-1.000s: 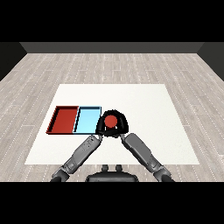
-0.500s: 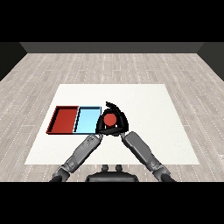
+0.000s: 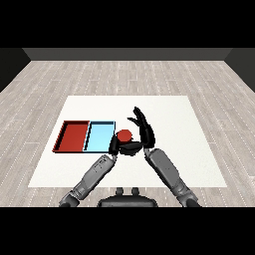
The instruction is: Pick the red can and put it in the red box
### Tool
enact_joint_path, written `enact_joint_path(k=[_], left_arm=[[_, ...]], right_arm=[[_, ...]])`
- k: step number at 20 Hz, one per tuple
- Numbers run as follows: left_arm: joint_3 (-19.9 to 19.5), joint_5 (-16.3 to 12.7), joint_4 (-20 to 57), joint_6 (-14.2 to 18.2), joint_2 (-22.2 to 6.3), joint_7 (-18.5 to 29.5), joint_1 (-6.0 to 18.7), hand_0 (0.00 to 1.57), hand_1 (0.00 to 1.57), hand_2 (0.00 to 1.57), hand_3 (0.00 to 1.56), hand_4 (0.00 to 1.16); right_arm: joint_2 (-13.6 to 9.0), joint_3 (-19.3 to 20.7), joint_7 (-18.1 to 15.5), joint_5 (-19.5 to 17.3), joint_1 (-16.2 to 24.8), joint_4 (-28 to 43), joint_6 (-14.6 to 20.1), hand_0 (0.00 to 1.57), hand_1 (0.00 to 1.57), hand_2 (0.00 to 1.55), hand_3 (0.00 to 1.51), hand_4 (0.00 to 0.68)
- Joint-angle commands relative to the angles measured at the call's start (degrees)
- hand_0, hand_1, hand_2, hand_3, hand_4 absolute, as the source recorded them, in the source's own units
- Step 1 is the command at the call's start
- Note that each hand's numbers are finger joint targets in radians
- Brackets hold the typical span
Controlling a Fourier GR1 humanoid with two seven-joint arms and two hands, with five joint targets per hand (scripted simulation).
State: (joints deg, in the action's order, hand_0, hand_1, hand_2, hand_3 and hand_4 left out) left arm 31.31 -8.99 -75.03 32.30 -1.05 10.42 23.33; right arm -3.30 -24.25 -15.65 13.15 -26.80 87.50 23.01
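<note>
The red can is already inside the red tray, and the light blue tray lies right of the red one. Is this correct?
Not quite. In the head view the red can is in the left hand, right of the light blue tray, not inside the red tray. The tray order is correct.

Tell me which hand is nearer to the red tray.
Left. The left hand holds the red can, just right of the blue tray; the right hand is farther right of the red tray.
</note>
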Motion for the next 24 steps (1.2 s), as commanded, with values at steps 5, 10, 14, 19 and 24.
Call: enact_joint_path(k=[5, 10, 14, 19, 24], left_arm=[[-3.1, 1.4, 1.2, -1.7, 0.1, 1.4, -2.5, 1.57, 1.57, 1.56, 1.46, 1.12], [-6.1, 2.7, -5.6, -3.0, -5.3, -2.1, -4.6, 1.57, 1.57, 1.57, 1.46, 1.13], [-8.9, 3.4, -9.6, -4.6, -9.5, -2.3, -6.2, 1.57, 1.57, 1.57, 1.46, 1.12], [-11.2, 7.5, -12.2, -3.1, -14.5, -6.6, -6.5, 1.57, 1.57, 1.55, 1.45, 1.11], [-16.0, 8.7, -8.5, -4.8, -17.7, -7.8, -4.4, 1.57, 1.57, 1.55, 1.42, 1.14]], right_arm=[[-5.9, 7.0, 7.1, -1.8, 3.6, 17.1, 1.9, 0.00, 0.00, 0.00, 0.00, 0.000], [-7.7, 12.6, 4.1, 2.4, 12.1, 19.7, -2.2, 0.00, 0.00, 0.00, 0.00, 0.000], [-8.2, 17.8, -1.1, 6.9, 14.8, 13.2, -7.9, 0.00, 0.00, 0.00, 0.00, 0.000], [-10.1, 19.4, -4.5, 4.3, 19.2, 8.2, -10.0, 0.00, 0.00, 0.00, 0.00, 0.000], [-11.1, 21.8, -5.8, 6.2, 25.4, 6.9, -13.1, 0.00, 0.00, 0.00, 0.00, 0.000]])
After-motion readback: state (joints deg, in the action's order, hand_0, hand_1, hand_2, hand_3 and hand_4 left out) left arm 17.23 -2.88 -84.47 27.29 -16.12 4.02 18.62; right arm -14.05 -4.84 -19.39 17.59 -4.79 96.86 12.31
